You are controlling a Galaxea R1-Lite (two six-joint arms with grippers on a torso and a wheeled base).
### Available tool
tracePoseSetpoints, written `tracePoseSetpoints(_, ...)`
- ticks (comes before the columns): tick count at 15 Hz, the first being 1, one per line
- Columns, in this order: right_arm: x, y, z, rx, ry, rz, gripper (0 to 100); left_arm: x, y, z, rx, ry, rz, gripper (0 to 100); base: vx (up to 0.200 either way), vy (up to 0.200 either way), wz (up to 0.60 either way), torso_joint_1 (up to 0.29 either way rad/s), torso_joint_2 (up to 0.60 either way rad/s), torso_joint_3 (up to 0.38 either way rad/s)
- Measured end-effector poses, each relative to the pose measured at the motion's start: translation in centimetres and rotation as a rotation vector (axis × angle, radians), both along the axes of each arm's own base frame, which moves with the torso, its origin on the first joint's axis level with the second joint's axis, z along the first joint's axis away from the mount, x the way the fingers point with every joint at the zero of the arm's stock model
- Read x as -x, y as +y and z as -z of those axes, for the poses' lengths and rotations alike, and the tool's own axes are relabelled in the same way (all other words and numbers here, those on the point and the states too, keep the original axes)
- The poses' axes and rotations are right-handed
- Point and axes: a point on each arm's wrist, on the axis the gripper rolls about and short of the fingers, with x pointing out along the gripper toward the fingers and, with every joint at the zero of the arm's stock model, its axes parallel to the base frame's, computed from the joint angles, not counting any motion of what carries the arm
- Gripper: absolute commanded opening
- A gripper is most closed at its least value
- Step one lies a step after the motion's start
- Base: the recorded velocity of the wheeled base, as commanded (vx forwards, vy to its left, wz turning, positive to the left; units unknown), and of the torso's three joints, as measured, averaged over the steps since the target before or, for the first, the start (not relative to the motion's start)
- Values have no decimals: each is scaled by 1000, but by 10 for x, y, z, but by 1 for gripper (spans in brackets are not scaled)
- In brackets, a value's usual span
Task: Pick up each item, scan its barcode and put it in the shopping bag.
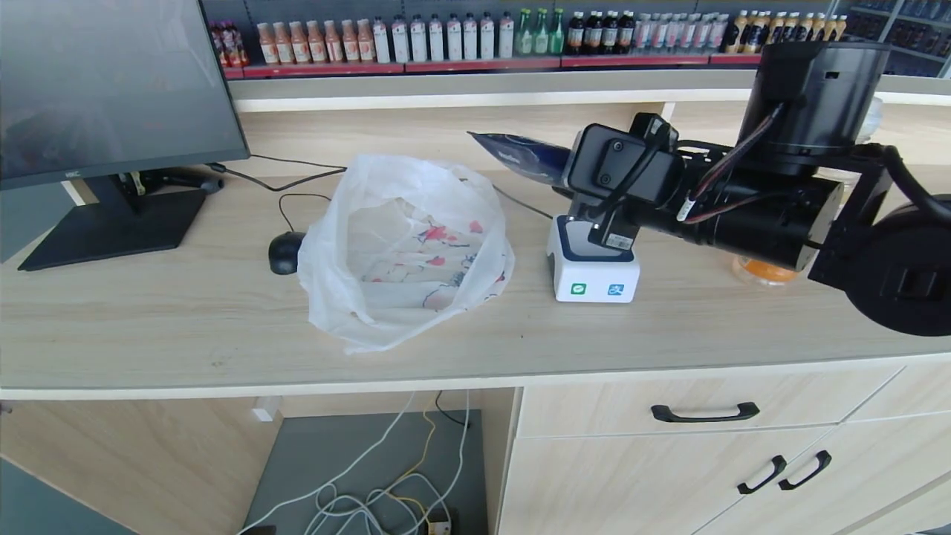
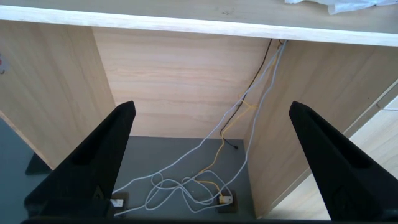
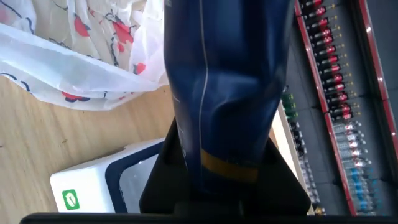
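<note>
The right pincer (image 1: pixel 570 165) is clamped on a dark blue pouch (image 1: pixel 520 154). The pouch sticks out from it toward the shopping bag (image 1: pixel 405 245), above the white scanner (image 1: pixel 594 279) on the worktop (image 1: pixel 186 327). The bag stands open just beside the scanner. The left pincer (image 2: pixel 211 109) hangs with its fingers apart, about level with the worktop's front edge.

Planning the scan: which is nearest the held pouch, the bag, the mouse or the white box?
The white box, close under the pouch; the bag and mouse lie farther left.
</note>
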Motion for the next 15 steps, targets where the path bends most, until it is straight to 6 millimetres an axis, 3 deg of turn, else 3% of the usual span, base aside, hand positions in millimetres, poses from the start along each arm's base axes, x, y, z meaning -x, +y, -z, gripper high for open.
tracePoseSetpoints(11, -5, -3, 14, 190, -81, -3, 0, 0, 0, 0, 0, 0, 0, 100, 0, 0, 0, 0, 0, 0)
tracePoseSetpoints(15, -10, 2, 31, 244, -59, -34, 0, 0, 0, 0, 0, 0, 0, 100, 0, 0, 0, 0, 0, 0)
